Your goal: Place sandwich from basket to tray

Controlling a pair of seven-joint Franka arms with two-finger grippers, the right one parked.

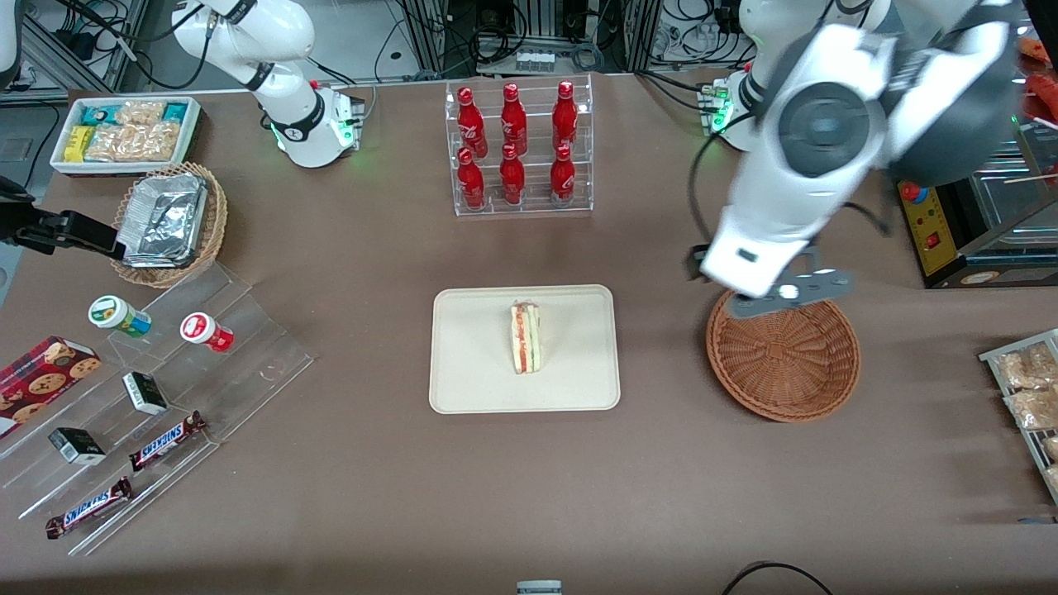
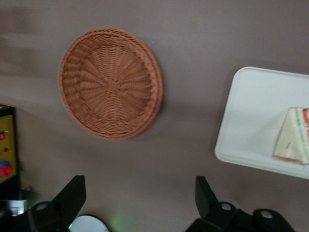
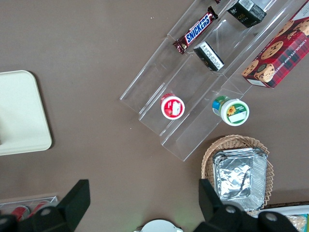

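The sandwich [image 1: 526,337], a white wedge with red and green filling, lies on the cream tray [image 1: 471,355] at the middle of the table. The reddish-brown wicker basket [image 1: 783,364] stands beside the tray, toward the working arm's end, with nothing in it. My left gripper [image 1: 764,297] hangs high above the basket's rim farthest from the front camera. In the left wrist view the gripper [image 2: 139,186] is open with only bare table between its fingers. That view also takes in the basket [image 2: 111,82], the tray [image 2: 251,116] and the sandwich [image 2: 292,137].
A clear rack of red bottles [image 1: 518,149] stands farther from the front camera than the tray. Toward the parked arm's end are a tan basket with foil [image 1: 169,223], a white snack bin [image 1: 124,132] and a stepped acrylic stand [image 1: 149,397]. Snack packets [image 1: 1029,397] lie at the working arm's end.
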